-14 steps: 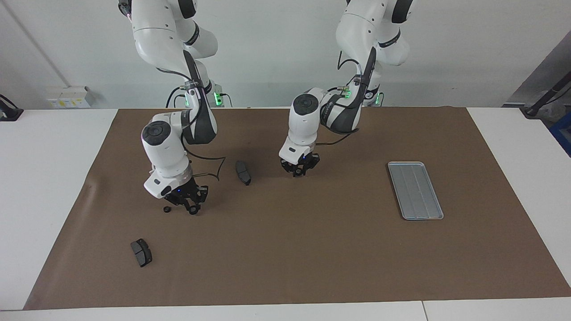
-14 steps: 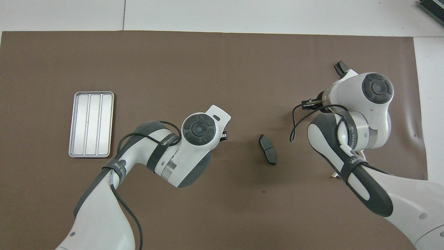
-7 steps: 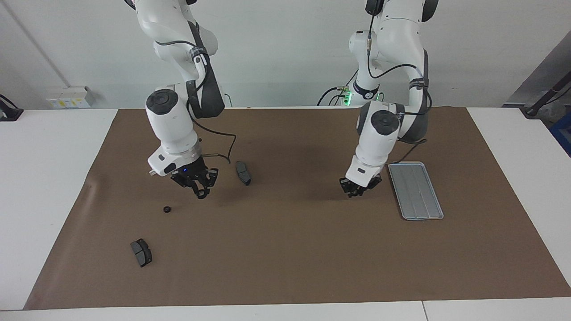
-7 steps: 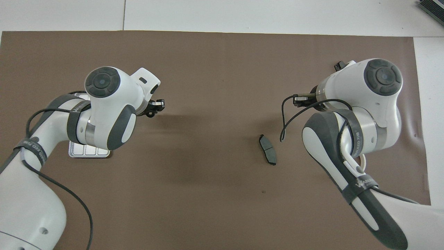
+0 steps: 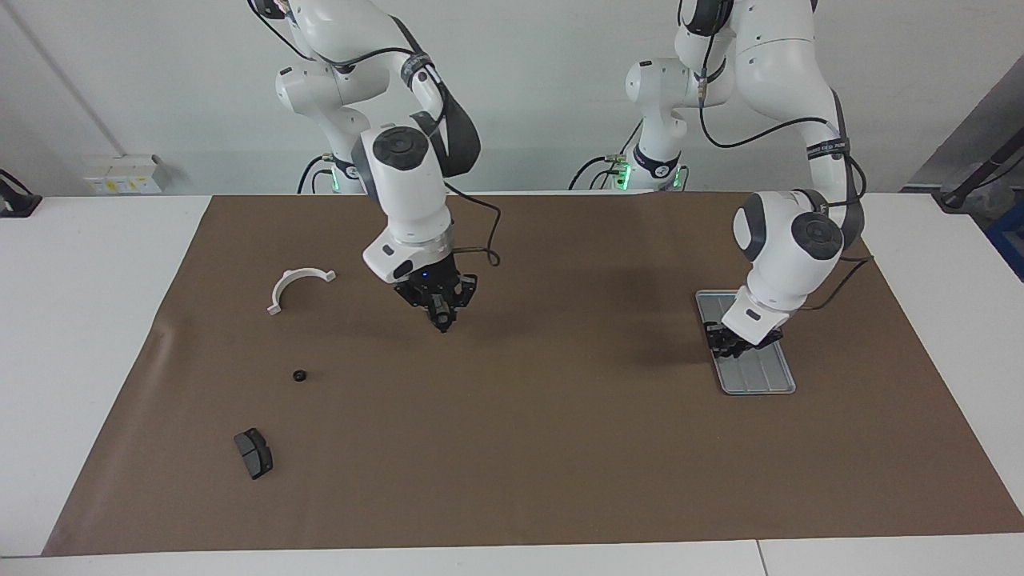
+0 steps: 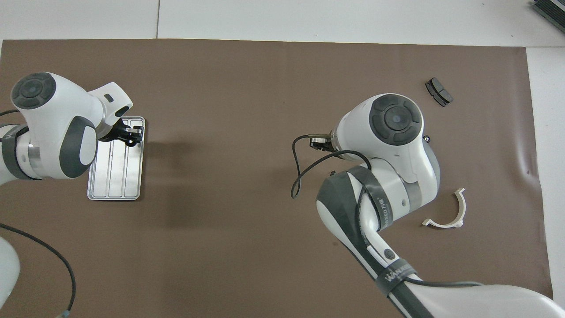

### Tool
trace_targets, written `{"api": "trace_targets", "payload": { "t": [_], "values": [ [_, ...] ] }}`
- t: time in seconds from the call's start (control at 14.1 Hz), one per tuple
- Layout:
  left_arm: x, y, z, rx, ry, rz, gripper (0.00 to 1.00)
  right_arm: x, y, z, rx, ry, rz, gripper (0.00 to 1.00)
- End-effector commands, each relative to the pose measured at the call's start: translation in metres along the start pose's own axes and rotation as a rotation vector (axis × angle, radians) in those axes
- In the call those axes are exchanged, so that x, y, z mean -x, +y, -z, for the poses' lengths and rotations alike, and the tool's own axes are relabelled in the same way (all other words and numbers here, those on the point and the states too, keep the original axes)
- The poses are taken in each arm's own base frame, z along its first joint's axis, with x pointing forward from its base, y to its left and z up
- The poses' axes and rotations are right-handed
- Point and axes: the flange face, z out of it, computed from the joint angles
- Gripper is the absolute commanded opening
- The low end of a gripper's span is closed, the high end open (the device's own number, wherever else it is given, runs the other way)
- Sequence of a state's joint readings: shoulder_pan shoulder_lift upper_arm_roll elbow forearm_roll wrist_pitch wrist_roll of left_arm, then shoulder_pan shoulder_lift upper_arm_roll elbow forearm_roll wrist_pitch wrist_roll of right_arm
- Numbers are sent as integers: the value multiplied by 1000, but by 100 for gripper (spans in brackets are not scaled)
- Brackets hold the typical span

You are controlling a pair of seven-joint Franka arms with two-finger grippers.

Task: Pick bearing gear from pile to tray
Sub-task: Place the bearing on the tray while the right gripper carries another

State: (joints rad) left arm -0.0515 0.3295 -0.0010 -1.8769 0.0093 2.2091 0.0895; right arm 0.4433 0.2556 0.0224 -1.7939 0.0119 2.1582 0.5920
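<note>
I see the silver grooved tray (image 5: 760, 376) lying flat at the left arm's end, and one small black round part (image 5: 299, 375) lying well apart on the mat.

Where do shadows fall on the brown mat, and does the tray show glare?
Facing view: soft shadows lie on the mat beside the right tool and beside the tray, near the left tool. Overhead view: the tray reflects pale light, no harsh hotspot; a faint shadow spreads beside it.

Bright, even light; soft shadows under both arms; sharp.
</note>
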Motion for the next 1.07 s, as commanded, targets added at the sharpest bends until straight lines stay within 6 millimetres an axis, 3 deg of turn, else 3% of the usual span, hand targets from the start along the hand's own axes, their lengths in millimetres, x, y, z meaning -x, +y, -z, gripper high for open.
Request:
{"api": "trace_targets", "payload": {
  "t": [0.0, 0.07, 0.36, 0.57, 0.85, 1.0],
  "values": [
    [13, -21, 1, 15, -16, -46, 29, 13, -44, -22, -20, -1, -52, 0],
    [15, -21, 1, 15, -16, -46, 29, 22, -57, -34, -14, -11, -63, 0],
    [18, -21, -1, 16, -24, -48, 46, 53, -114, -84, -25, 2, -89, 0],
    [17, -17, -1, 17, -22, -55, 58, 63, -122, -99, -21, 6, -90, 0],
    [11, -8, 4, 59, -4, -29, 58, 80, -115, -127, 46, -5, -48, 0],
    [6, 9, 8, 73, 6, -34, 58, 81, -114, -128, 49, -7, -49, 0]
  ]
}}
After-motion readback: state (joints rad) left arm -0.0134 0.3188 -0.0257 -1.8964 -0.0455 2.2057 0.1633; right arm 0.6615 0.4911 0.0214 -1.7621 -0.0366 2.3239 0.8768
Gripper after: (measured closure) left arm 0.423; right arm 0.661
